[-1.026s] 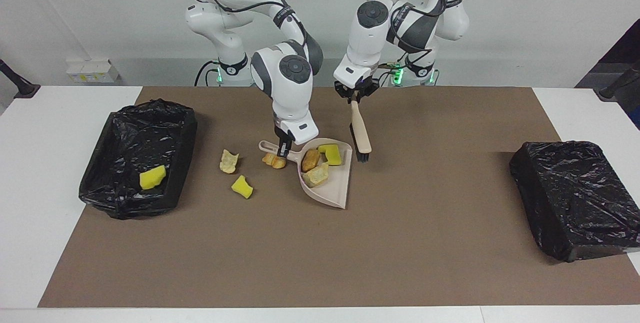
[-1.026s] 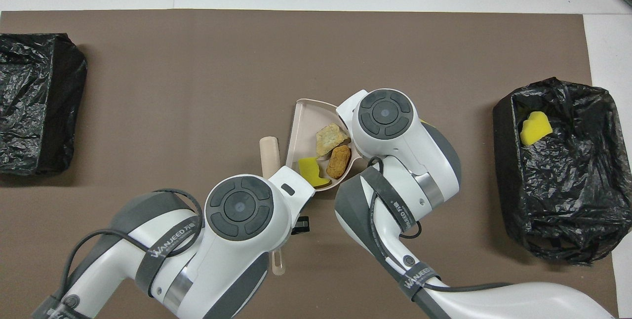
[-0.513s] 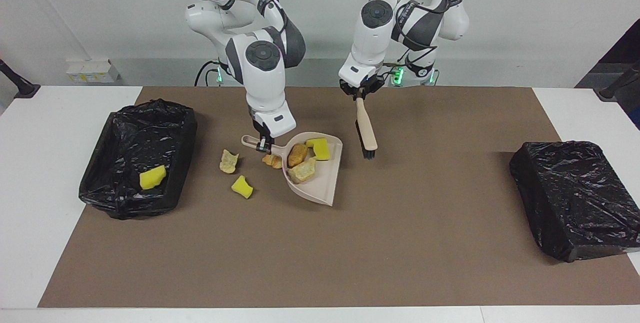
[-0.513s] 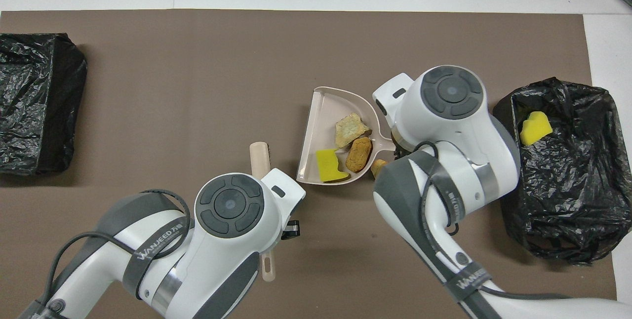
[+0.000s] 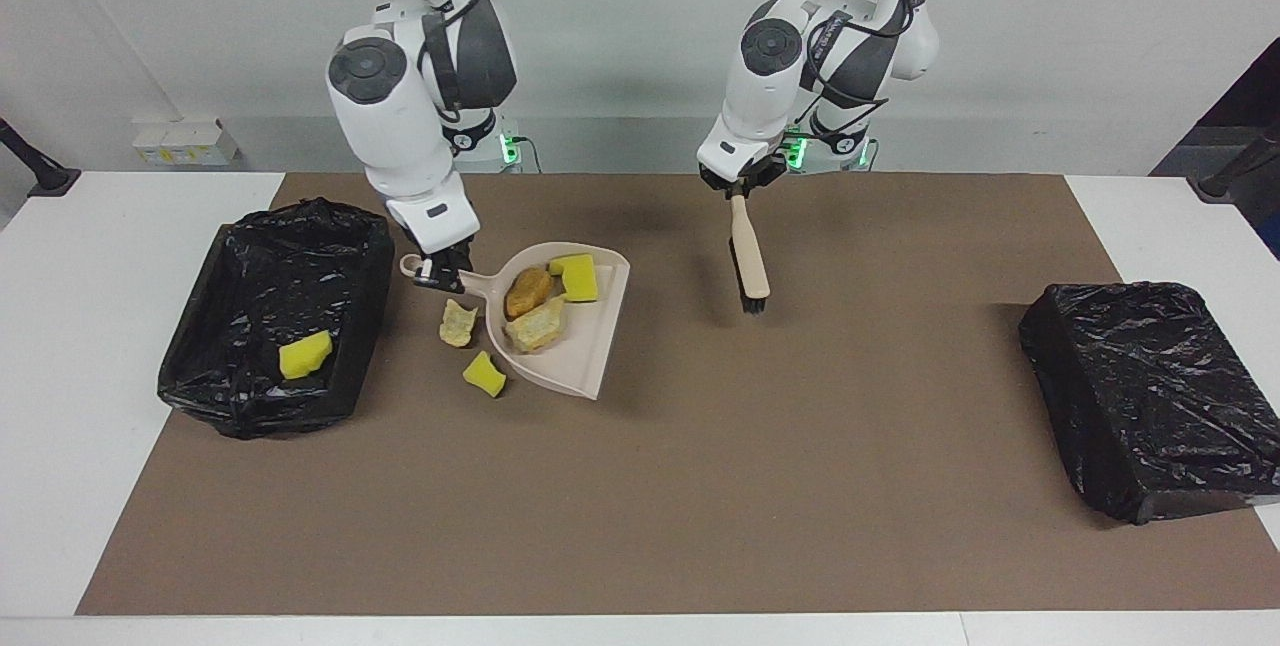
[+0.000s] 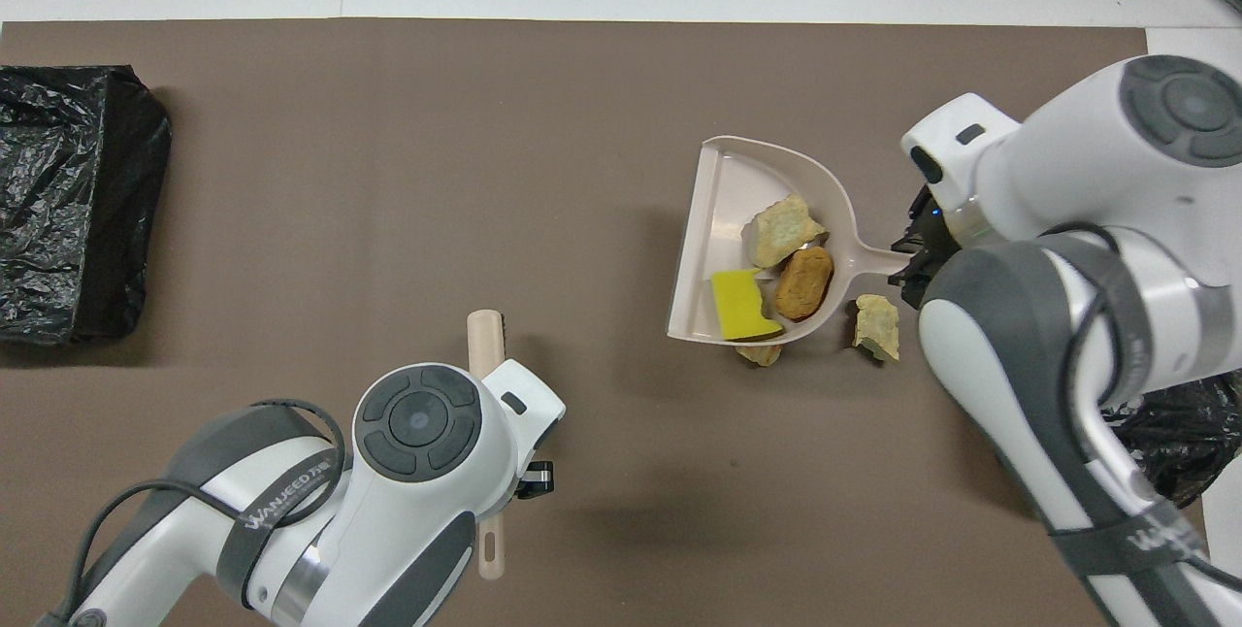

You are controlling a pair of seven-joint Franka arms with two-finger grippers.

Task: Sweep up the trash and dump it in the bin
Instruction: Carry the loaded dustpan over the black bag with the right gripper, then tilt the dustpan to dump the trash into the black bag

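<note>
My right gripper (image 5: 437, 273) is shut on the handle of the beige dustpan (image 5: 590, 346), which hangs tilted a little above the mat beside the open bin (image 5: 250, 256). Three pieces of trash lie in the pan: a yellow sponge chunk (image 5: 578, 278), a brown lump (image 5: 527, 292) and a tan lump (image 5: 538, 326). On the mat under and beside the pan lie a tan piece (image 5: 458, 323) and a yellow chunk (image 5: 484, 374). Another yellow chunk (image 5: 305, 354) sits in the bin. My left gripper (image 5: 738, 191) is shut on the beige brush (image 5: 750, 261), bristles down above the mat.
A second box wrapped in black bag (image 5: 1150, 396) stands at the left arm's end of the brown mat (image 5: 700, 506). In the overhead view the right arm covers most of the open bin (image 6: 1174, 443). The dustpan (image 6: 723, 210) and the brush (image 6: 485, 341) show there too.
The right arm has lifted the loaded dustpan and carried it toward the open bin. The left arm has drawn the brush slightly toward its own end. All three pieces stayed in the pan.
</note>
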